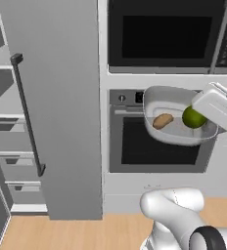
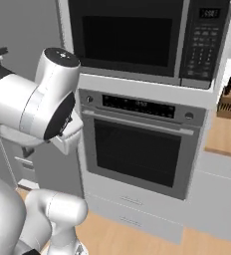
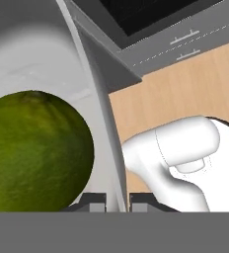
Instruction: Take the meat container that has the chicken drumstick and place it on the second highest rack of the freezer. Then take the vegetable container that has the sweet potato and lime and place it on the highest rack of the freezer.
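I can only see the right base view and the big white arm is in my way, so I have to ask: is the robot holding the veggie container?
Observer: Yes. The hand view shows the hand shut on the rim of the vegetable container.
Operator: What's in it?
Observer: A sweet potato and a lime, seen in the left base view.
Operator: Is the freezer open?
Observer: Yes, the freezer door stands open, with shelves showing to its right.
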Controlling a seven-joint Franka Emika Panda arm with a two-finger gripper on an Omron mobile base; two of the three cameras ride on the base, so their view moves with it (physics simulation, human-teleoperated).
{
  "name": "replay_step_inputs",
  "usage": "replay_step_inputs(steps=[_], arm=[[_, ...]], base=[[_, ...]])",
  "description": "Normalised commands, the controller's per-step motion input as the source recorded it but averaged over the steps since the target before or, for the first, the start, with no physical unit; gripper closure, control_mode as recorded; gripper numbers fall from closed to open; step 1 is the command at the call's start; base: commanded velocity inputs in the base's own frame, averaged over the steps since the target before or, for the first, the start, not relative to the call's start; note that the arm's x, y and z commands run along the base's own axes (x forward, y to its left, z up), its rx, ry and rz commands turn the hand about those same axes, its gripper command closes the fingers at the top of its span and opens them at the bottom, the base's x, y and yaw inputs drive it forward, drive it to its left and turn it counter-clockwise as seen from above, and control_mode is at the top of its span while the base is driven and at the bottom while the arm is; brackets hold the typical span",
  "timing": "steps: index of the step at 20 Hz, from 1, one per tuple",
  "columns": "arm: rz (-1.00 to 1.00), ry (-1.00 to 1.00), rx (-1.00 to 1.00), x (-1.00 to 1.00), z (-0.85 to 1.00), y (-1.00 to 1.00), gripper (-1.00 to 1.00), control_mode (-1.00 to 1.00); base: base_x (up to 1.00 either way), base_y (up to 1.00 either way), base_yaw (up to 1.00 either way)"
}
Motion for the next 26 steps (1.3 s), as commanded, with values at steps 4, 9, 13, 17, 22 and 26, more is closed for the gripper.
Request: replay_step_inputs(steps=[4, 9, 13, 17, 22, 26], arm=[[0.0, 0.0, 0.0, 0.0, 0.0, 0.0, 1.0, 1.0], [0.0, 0.0, 0.0, 0.0, 0.0, 0.0, 1.0, 1.0], [0.0, 0.0, 0.0, 0.0, 0.0, 0.0, 1.0, 1.0], [0.0, 0.0, 0.0, 0.0, 0.0, 0.0, 1.0, 1.0], [0.0, 0.0, 0.0, 0.0, 0.0, 0.0, 1.0, 1.0], [0.0, 0.0, 0.0, 0.0, 0.0, 0.0, 1.0, 1.0]], base=[[0.46, 1.0, 0.17], [0.54, 1.0, 0.14], [0.96, 1.0, 0.09], [0.7, 1.0, 0.07], [0.43, 0.73, 0.05], [0.43, 0.05, 0.03]])
